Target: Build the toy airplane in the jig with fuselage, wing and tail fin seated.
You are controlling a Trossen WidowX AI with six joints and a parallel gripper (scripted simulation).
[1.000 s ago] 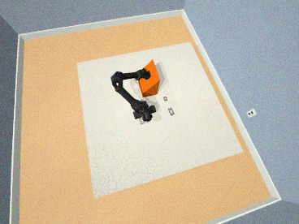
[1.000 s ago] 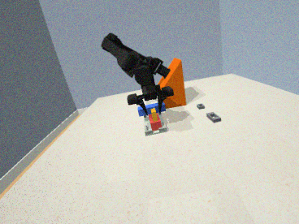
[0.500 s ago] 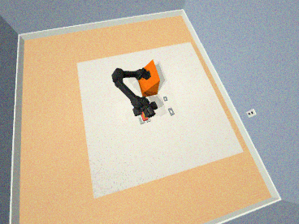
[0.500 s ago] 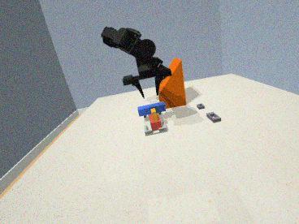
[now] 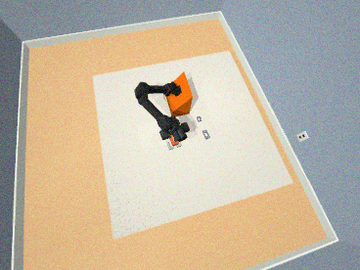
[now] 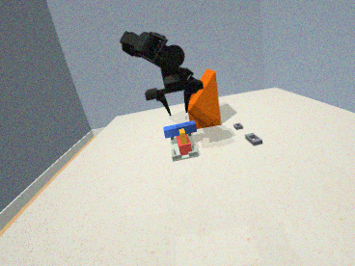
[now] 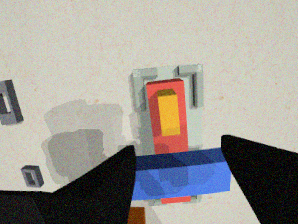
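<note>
The red fuselage (image 5: pixel 173 141) (image 6: pixel 184 148) (image 7: pixel 153 107) lies in the pale grey-green cradle (image 6: pixel 177 158) (image 7: pixel 199 90). The blue wing (image 6: pixel 175 131) (image 7: pixel 185 182) lies crosswise on top of the fuselage. The yellow tail fin (image 6: pixel 182 135) (image 7: pixel 169 115) stands upright on the fuselage near the end away from the wing. Both look down on the fuselage; their tabs and sockets are hidden. My gripper (image 6: pixel 178 113) (image 7: pixel 178 147) is open and empty, its fingertips above the wing and apart from it in the exterior view.
A tall orange block (image 5: pixel 181 98) (image 6: pixel 207 101) (image 7: pixel 136 216) stands behind the cradle, close to the arm. Two dark grey hollow holders, a larger one (image 5: pixel 206 134) (image 6: pixel 253 139) (image 7: pixel 17 107) and a smaller one (image 5: pixel 199 118) (image 6: pixel 237 126) (image 7: pixel 32 176), lie to one side.
</note>
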